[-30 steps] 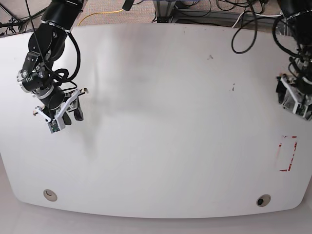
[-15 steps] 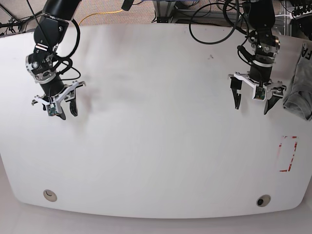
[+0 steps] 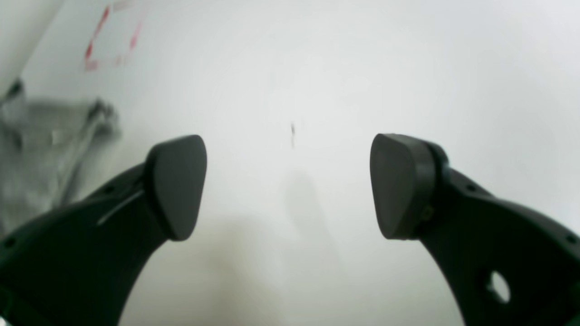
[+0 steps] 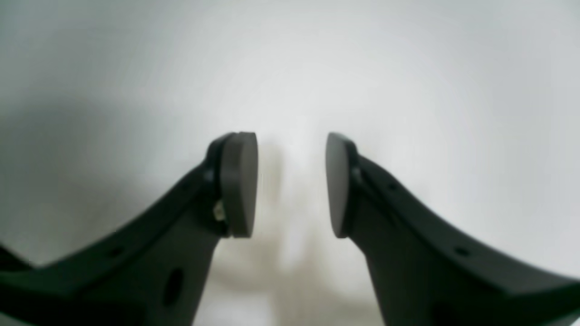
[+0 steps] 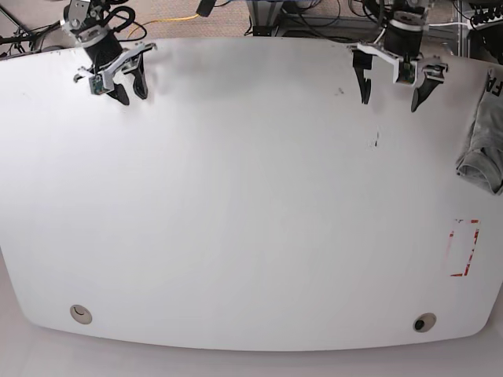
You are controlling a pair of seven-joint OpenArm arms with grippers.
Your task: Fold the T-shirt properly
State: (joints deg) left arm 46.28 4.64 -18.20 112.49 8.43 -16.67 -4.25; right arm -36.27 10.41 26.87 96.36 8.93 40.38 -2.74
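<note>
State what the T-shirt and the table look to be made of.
T-shirt: soft heather-grey knit, probably cotton; it slumps in limp folds at the table's edge. Table: hard, smooth white top, likely laminate or painted board; faint sheen, scuff marks.

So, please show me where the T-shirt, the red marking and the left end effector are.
T-shirt [image 5: 483, 141]: base view, on the grey cloth at the table's right edge.
Red marking [image 5: 464, 248]: base view, on its red outline.
Left end effector [image 5: 390, 89]: base view, midway between its open fingertips.

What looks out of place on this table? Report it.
The T-shirt lies bunched at the table's right edge and runs out of frame, not spread flat. Both grippers hang empty at the far side.
</note>
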